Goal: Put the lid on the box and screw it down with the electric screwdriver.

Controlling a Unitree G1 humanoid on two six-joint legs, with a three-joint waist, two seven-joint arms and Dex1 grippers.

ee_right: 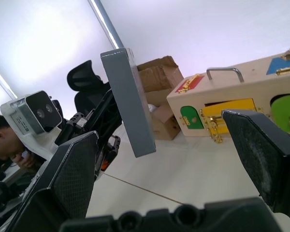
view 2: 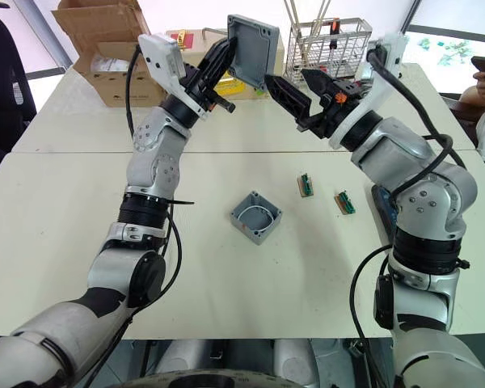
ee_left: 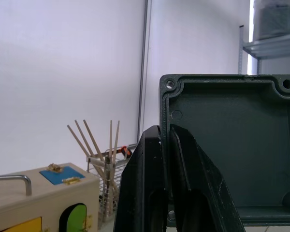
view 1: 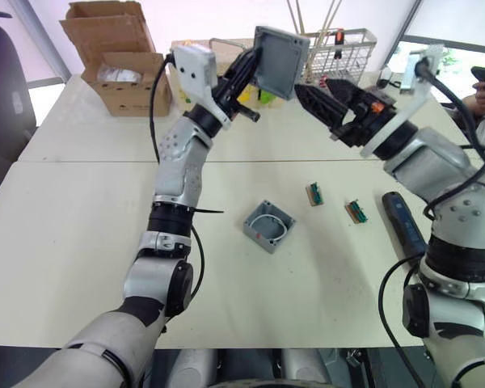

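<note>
The box (view 1: 268,226) is seen open on the near part of the table (view 1: 73,234), white wires coiled inside it. High above it, the lid (view 1: 280,61) is held on edge by the left gripper (view 1: 250,65), whose jaws are clamped on one rim. The right gripper (view 1: 327,101) is raised just beside the lid, not touching, its jaws spread wide. The electric screwdriver (view 1: 404,224) lies on the table to the right, near two small green connectors (view 1: 314,194).
</note>
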